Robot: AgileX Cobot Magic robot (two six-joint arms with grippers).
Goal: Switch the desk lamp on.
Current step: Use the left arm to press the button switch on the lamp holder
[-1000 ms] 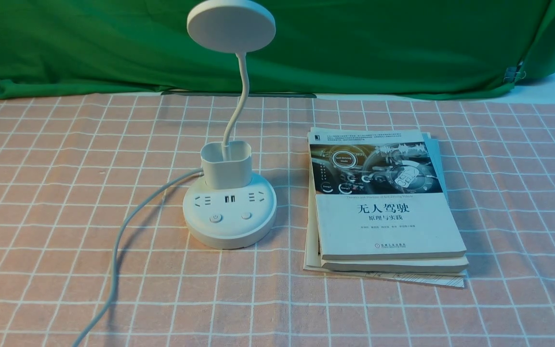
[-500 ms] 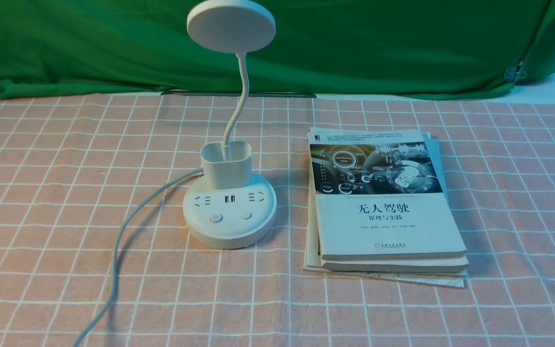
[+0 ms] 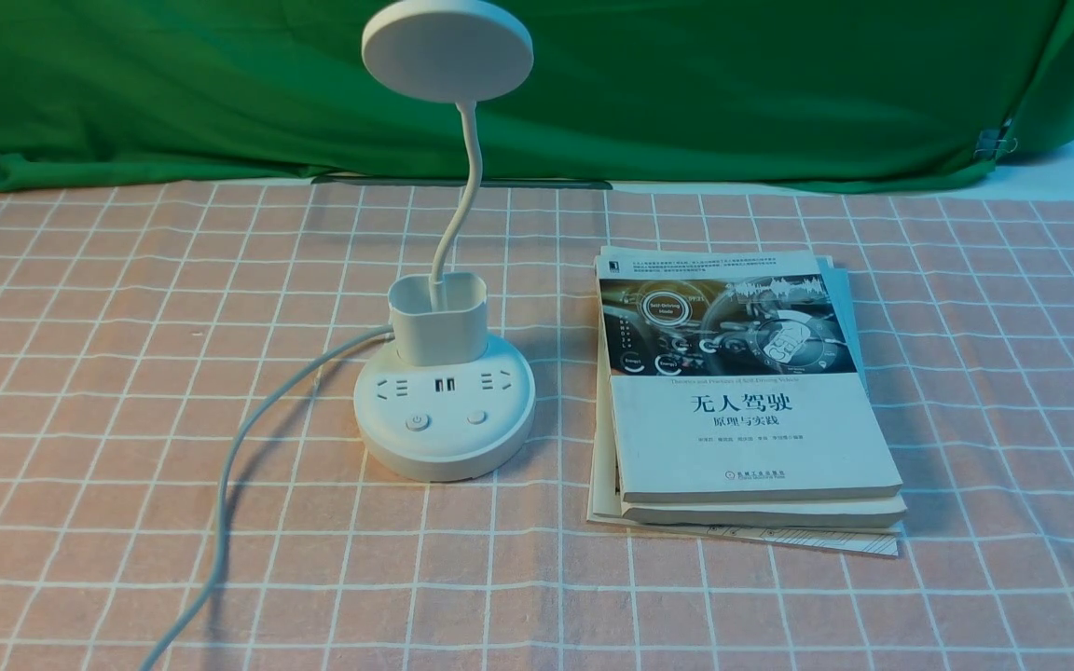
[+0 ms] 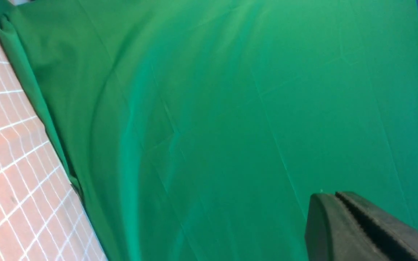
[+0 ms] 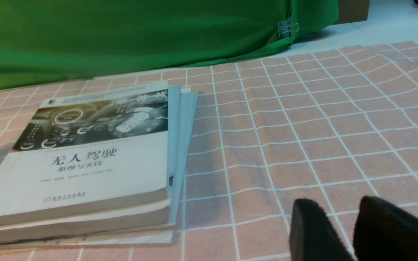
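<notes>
Our left gripper (image 4: 334,197) has its two dark fingers pressed together along a toothed seam, holding nothing, with only the green cloth (image 4: 230,108) behind it. Our right gripper (image 5: 339,206) stands a little apart, a narrow gap between the fingers and nothing in it, low over the checked tablecloth (image 5: 303,127). Just beyond it, toward our left, lies a stack of books (image 5: 85,163).

Neither wrist view shows the lamp (image 3: 444,410), and neither arm shows in the front view. There the lamp stands left of the middle, with the books just beside it on the right. From the right gripper it lies past the books, to the left. We judge the left arm the nearer one, though we cannot place that gripper over the table.

The lamp stands upright, its long axis vertical. The thin neck (image 3: 467,196) rises from the cup (image 3: 437,321) and bends up to the round head (image 3: 447,49), which looks unlit. The base turns its two buttons, the left button (image 3: 418,422) and the right button (image 3: 475,417), toward us, on top and open to a press from above. The cord (image 3: 229,466) leaves on the left and runs toward the near edge.
</notes>
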